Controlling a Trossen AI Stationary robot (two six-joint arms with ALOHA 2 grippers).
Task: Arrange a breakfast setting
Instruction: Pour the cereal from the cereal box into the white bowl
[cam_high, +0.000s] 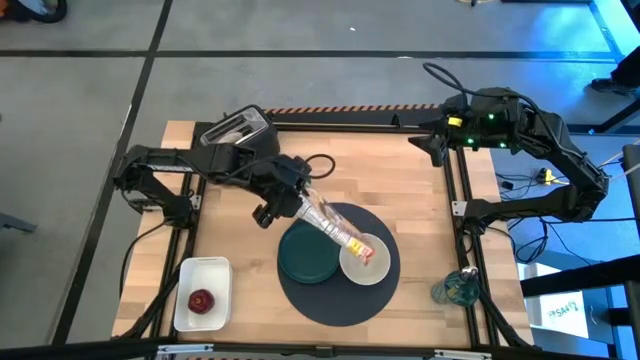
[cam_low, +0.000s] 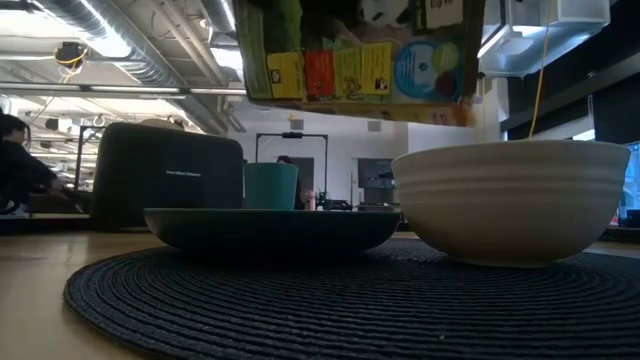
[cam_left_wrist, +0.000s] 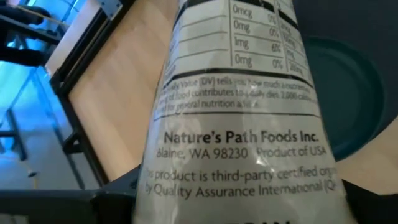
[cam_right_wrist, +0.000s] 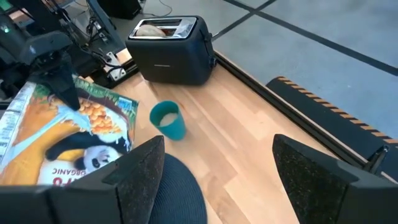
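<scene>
My left gripper (cam_high: 283, 203) is shut on the cereal bag (cam_high: 335, 228), which slants from the gripper down over the white bowl (cam_high: 362, 262). The bowl and the teal plate (cam_high: 308, 256) stand on the dark round mat (cam_high: 338, 300). The small green cup (cam_right_wrist: 168, 119) stands on the wood between the mat and the black toaster (cam_high: 237, 128), and something pale sits in the toaster's slot (cam_right_wrist: 158, 28). The red fruit (cam_high: 201, 301) lies in the white tray (cam_high: 203, 275). My right gripper (cam_right_wrist: 217, 180) is open and empty at the table's far right corner. The spoon is out of view. My left gripper holds the cereal bag by its end away from the bowl (cam_left_wrist: 239, 186), pinched between the two fingers; one finger (cam_right_wrist: 62, 84) lies across the printed front. The bag is lifted clear and tilted, its other end (cam_high: 360, 250) low over the bowl.
The toaster stands at the table's far left and the white tray at its near left. A glassy green thing (cam_high: 455, 290) sits by the frame at the near right. A black frame rail (cam_high: 465, 210) runs along the table's right side. A person (cam_low: 15, 165) shows in the room behind.
</scene>
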